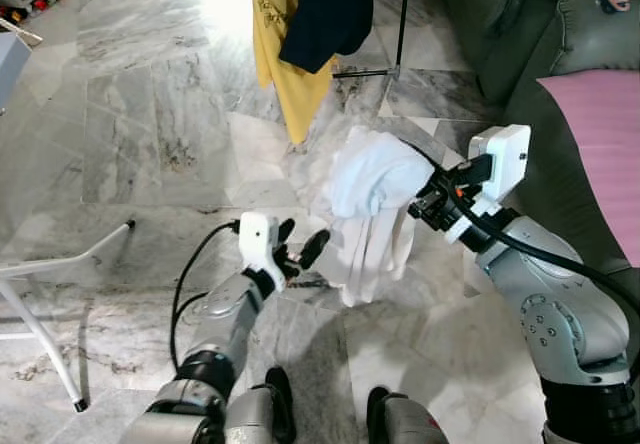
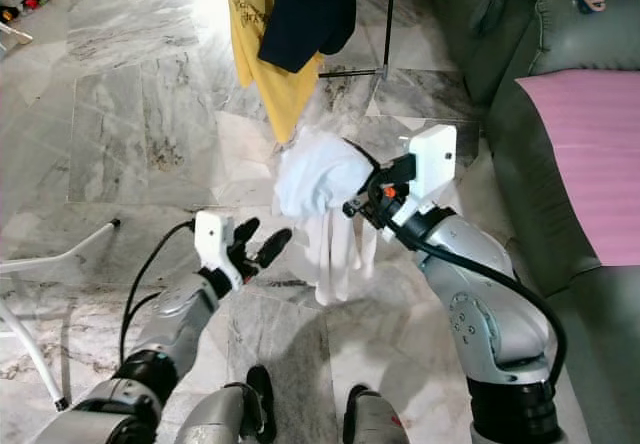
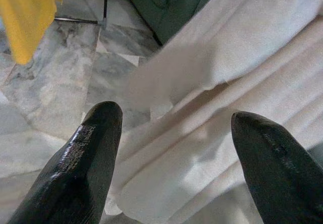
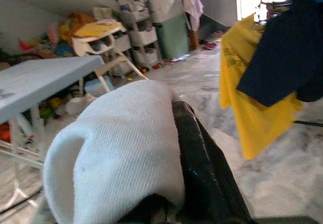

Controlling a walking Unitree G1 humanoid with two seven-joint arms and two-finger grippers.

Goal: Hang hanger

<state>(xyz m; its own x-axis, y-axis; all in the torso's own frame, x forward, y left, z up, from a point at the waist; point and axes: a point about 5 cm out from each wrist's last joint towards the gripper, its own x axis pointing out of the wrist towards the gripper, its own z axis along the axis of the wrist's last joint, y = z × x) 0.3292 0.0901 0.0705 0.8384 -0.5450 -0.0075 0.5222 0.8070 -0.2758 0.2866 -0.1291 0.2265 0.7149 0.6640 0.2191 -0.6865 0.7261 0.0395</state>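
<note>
Right gripper (image 2: 362,204) is clamped on a white garment (image 1: 372,209) that drapes over and below its fingers; can't make out a hanger underneath. Left gripper (image 1: 300,247) sits spread wide beside the hanging folds. Looks like mid-carry, so next the left gripper needs to move in and grasp the hanging cloth.

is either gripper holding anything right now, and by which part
The right gripper holds a white garment by its bunched top, the rest hanging down. The left gripper is open beside the hanging cloth, holding nothing.

surface: grey-veined marble floor (image 1: 150,114) | on it: clothes rack base (image 1: 370,72), green sofa (image 1: 500,34)
</note>
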